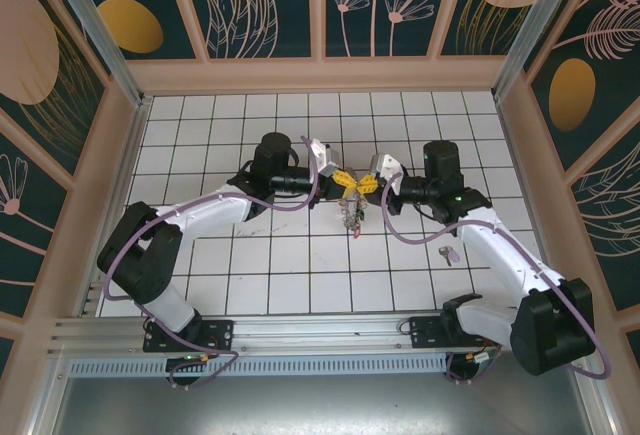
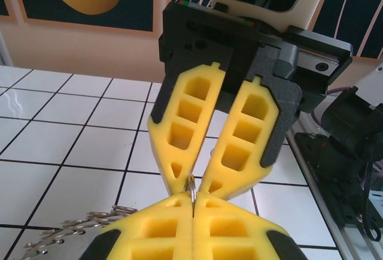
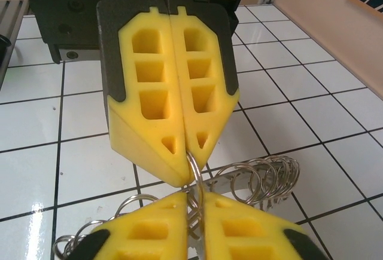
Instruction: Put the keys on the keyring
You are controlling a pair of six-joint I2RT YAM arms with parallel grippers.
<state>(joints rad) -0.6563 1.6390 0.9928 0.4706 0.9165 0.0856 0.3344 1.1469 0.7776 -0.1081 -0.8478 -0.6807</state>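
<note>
The keyring (image 3: 195, 165) is held above the middle of the surface (image 1: 260, 275), pinched from two sides. The left claw (image 1: 335, 177) is clenched on it, and the right claw (image 1: 372, 183) seems to grip it too. A bunch of metal rings (image 1: 352, 217) dangles below it. One key (image 1: 450, 253) lies loose beside the right arm, so I judge the work is unfinished. The walls are well apart from the claws, with free tiles around.

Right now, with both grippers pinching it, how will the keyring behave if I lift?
Probably stiff: the keyring is thin metal wire that holds its curve between the left gripper and right gripper. Its shiny surface may slip in the pads. The metal rings hanging below will likely swing.
</note>
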